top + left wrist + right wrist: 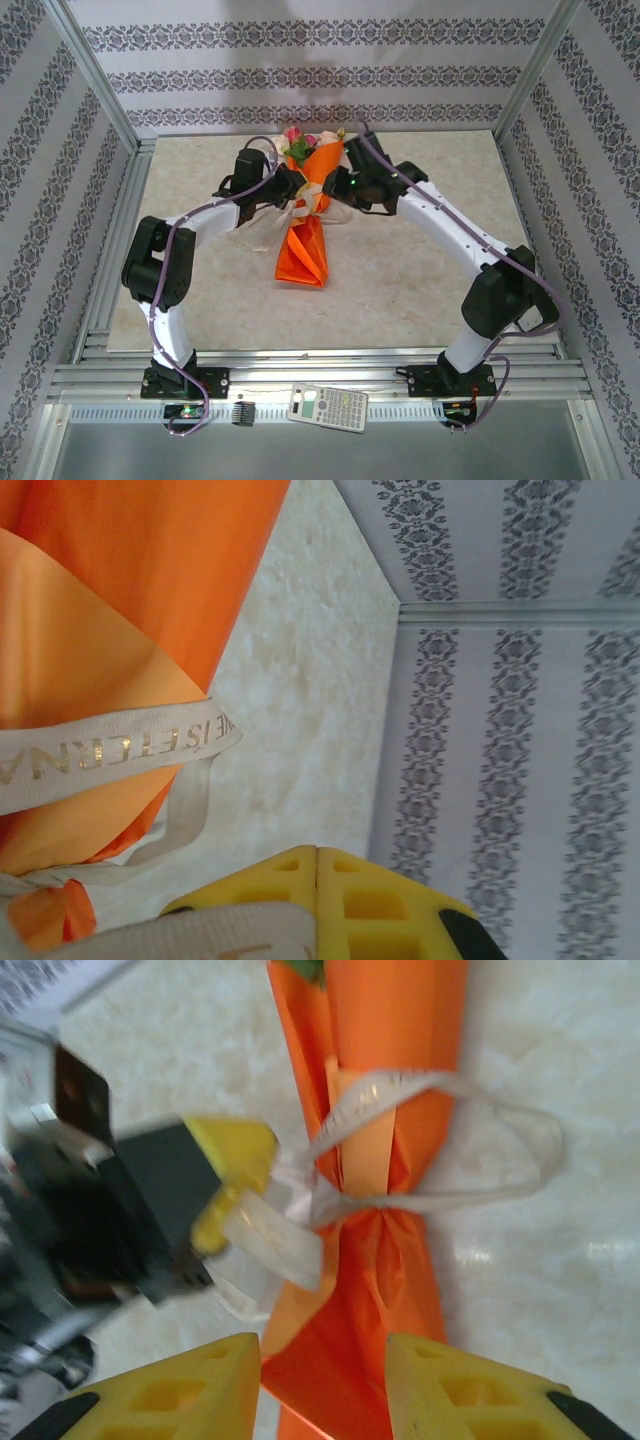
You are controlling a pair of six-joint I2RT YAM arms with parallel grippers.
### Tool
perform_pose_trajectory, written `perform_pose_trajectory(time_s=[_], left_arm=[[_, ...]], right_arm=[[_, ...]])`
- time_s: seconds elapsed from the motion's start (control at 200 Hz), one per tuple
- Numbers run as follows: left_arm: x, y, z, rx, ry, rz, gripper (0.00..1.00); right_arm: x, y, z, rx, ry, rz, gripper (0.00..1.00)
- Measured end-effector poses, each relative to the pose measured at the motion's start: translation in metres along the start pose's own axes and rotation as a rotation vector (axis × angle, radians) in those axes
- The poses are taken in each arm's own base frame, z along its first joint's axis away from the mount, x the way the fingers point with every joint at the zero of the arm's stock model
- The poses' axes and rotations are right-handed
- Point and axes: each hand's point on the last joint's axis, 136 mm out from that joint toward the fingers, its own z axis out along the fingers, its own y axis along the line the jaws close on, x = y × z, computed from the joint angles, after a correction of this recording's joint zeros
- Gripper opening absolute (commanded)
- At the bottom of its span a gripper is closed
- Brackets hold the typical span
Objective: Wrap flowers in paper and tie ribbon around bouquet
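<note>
Tabletop [420,280] of mottled beige carries the bouquet [302,255], ringed by floral-striped walls [300,75].

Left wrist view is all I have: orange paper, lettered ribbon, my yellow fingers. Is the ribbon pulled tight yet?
Observer: No; the right wrist camera shows the ribbon crossing the pinched waist of the bouquet, with a slack loop beside it.
Operator: Where's the right gripper?
Observer: The right gripper is open, fingers in the air above the bouquet's waist.
Operator: Flowers?
Observer: From the top, the flowers poke out at the far end.
</note>
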Motion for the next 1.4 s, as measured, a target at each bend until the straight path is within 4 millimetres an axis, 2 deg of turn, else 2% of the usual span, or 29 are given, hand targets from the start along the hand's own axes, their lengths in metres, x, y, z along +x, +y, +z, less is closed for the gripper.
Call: perform_pose_trajectory(time_s=[0.12, 0.31, 0.405, 0.47, 0.599, 0.699, 0.999, 1.219, 1.399], left_arm=[[-0.017, 0.005, 0.001, 0.037, 0.023, -0.13, 0.0], [-0.032, 0.028, 0.006, 0.055, 0.069, -0.297, 0.0], [-0.036, 0.039, 0.01, 0.064, 0.092, -0.364, 0.0], [-0.037, 0.046, 0.013, 0.068, 0.109, -0.4, 0.0], [-0.043, 0.056, 0.019, 0.078, 0.129, -0.458, 0.0], [-0.049, 0.059, 0.021, 0.088, 0.142, -0.483, 0.0], [-0.057, 0.054, 0.023, 0.116, 0.151, -0.496, 0.0], [-0.066, 0.057, 0.026, 0.129, 0.145, -0.505, 0.0], [-0.072, 0.071, 0.032, 0.123, 0.141, -0.534, 0.0]], right_arm=[[0.027, 0.028, 0.016, -0.008, 0.036, -0.046, 0.3], [0.058, 0.098, 0.054, -0.05, 0.054, -0.125, 0.28], [0.081, 0.117, 0.077, -0.05, 0.077, -0.14, 0.3], [0.096, 0.122, 0.093, -0.028, 0.085, -0.145, 0.34], [0.123, 0.113, 0.12, 0.056, 0.093, -0.137, 0.42], [0.132, 0.103, 0.137, 0.12, 0.087, -0.116, 0.45], [0.137, 0.068, 0.182, 0.272, 0.041, -0.092, 0.47], [0.135, 0.049, 0.198, 0.334, 0.025, -0.07, 0.47], [0.134, 0.036, 0.214, 0.358, 0.027, -0.046, 0.43]])
